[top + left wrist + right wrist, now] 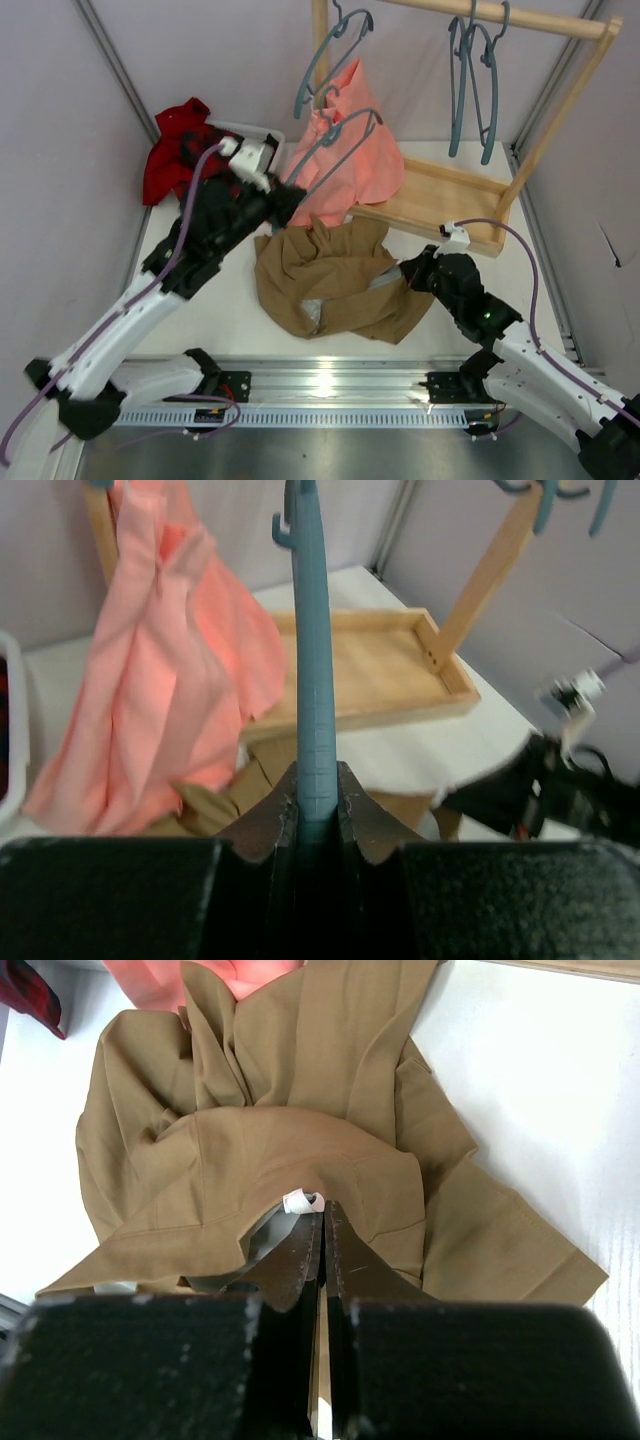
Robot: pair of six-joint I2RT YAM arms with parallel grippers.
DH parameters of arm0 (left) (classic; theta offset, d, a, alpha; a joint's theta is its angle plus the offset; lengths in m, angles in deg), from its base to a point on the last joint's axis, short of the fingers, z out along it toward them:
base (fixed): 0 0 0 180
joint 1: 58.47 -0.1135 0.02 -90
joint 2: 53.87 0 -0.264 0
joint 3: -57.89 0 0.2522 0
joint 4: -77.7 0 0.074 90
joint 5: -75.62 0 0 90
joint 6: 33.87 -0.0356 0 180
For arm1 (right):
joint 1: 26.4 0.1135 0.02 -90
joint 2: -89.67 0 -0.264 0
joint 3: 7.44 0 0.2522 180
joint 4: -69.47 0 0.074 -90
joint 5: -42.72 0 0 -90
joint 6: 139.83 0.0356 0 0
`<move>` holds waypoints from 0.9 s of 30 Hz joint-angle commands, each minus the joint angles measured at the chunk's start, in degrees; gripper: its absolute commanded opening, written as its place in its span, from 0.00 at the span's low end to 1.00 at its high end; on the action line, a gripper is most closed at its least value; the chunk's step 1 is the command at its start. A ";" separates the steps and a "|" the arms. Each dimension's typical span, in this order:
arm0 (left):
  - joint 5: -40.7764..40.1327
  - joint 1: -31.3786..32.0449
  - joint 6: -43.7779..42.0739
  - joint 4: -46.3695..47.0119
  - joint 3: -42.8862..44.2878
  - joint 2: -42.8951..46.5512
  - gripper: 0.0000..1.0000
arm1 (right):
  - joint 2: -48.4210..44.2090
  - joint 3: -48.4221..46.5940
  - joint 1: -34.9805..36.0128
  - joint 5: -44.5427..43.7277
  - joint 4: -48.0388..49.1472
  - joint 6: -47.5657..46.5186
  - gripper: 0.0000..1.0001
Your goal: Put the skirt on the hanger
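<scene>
Fingers of the right gripper are pressing fully together on the waistband edge of the khaki skirt, which is lying crumpled on the white table. Farther back, the left gripper is clamping the grey-blue hanger tightly, beside the pink garment and before the wooden rack.

Bright, even light falls from overhead in all three views, leaving only soft, shallow shadows in the folds of the skirt and a white patch of glare on the metal rail along the near edge of the bench. The left wrist view is soft throughout and blurriest toward the bench's right edge. The right wrist view is sharp on the cloth, with a dark, nearly featureless foreground.
</scene>
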 commanded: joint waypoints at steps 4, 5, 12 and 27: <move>7.09 0.53 13.36 1.70 -18.99 20.56 0.00 | 2.53 -4.35 -1.82 1.70 4.22 2.38 0.00; 7.70 0.80 14.15 0.65 -19.98 22.14 0.00 | 2.62 -4.61 -2.17 1.44 4.49 2.82 0.00; 10.51 1.33 20.91 -4.20 -31.05 35.07 0.00 | 5.08 -7.59 -2.26 -9.01 2.65 2.12 0.00; 13.43 2.03 37.17 8.89 -46.79 44.56 0.00 | 6.31 -7.60 -1.03 -1.73 10.38 3.79 0.00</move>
